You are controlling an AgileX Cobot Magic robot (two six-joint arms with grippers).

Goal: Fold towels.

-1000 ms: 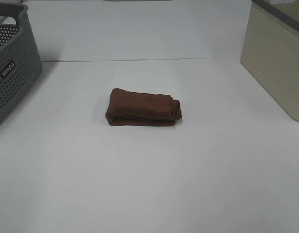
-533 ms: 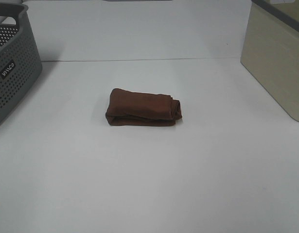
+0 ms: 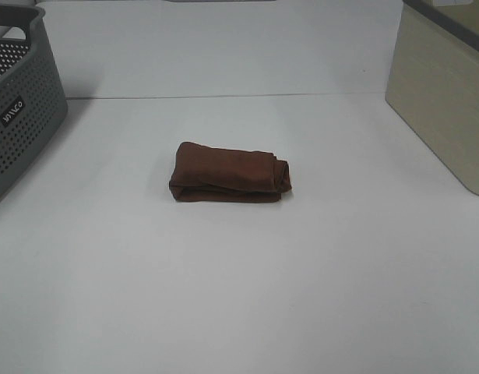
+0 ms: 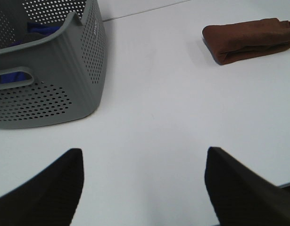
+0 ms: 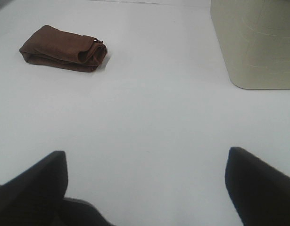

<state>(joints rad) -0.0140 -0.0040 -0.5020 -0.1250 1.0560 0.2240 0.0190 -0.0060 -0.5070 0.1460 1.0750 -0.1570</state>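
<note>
The dark reddish-brown towel (image 3: 230, 174) lies folded into a compact bundle in the middle of the white table. It also shows in the left wrist view (image 4: 249, 39) and in the right wrist view (image 5: 63, 48). No white tag shows. Neither gripper appears in the exterior high view. My left gripper (image 4: 144, 181) is open and empty, well back from the towel near the table's front. My right gripper (image 5: 145, 183) is open and empty, also far from the towel.
A grey perforated basket (image 3: 21, 109) stands at the far left; the left wrist view (image 4: 50, 70) shows blue cloth inside it. A beige bin (image 3: 445, 97) stands at the right, also in the right wrist view (image 5: 255, 42).
</note>
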